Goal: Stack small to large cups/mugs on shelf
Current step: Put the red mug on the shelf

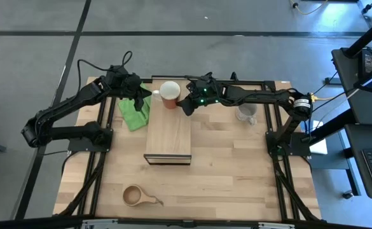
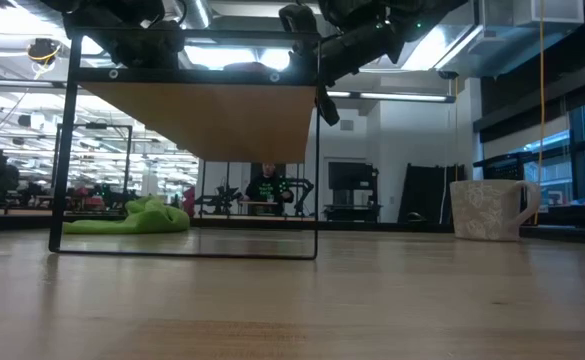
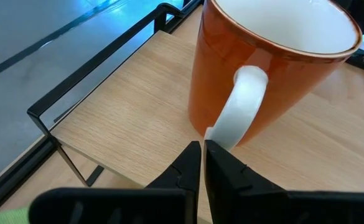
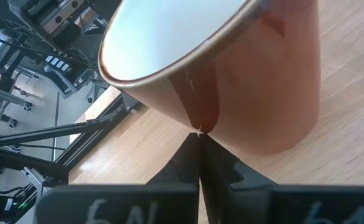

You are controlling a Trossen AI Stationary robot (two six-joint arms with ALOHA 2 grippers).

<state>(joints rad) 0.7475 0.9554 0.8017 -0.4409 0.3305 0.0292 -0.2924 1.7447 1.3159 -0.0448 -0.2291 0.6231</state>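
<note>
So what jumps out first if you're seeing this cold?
The red mug on the shelf's far end, with both grippers at it: the left gripper shut on its white handle, the right gripper shut at its side. The grey mug stands right of the shelf, and the wooden cup sits alone near the front edge.

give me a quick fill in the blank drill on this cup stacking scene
1. The red mug stands on the ____.
2. The left gripper is shut on the red mug's white ____.
3. The wooden cup lies on the table's ____ edge, away from both arms.
4. Beside the shelf, under the left arm, lies a ____ cloth.

Missing words: shelf; handle; near; green
</note>
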